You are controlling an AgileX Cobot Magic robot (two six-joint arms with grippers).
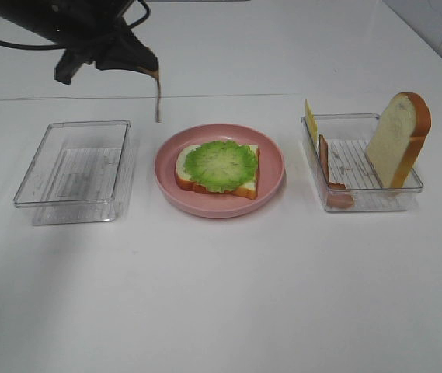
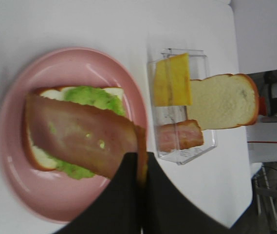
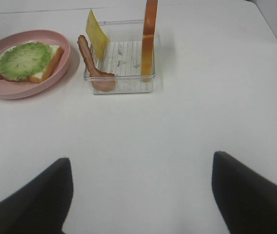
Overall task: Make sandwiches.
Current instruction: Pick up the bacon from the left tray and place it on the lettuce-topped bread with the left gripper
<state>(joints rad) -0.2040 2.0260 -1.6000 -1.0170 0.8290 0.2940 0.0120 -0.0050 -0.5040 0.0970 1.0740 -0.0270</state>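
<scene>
A bread slice (image 1: 244, 186) topped with ruffled green lettuce (image 1: 221, 163) lies on the pink plate (image 1: 271, 183) at centre. My left gripper (image 1: 152, 71) is above and behind the plate's left edge, shut on a brown bacon strip (image 1: 158, 99) that hangs down from it. In the left wrist view the held bacon (image 2: 80, 136) shows in front of the lettuce (image 2: 92, 97). My right gripper (image 3: 140, 195) is open and empty, high over the table, well short of the right tray (image 3: 123, 85). It is out of the exterior view.
The clear right tray (image 1: 360, 198) holds a yellow cheese square (image 1: 310, 118), another bacon strip (image 1: 325, 159) and an upright bread slice (image 1: 395, 140). A clear tray (image 1: 73, 167) with nothing in it stands left of the plate.
</scene>
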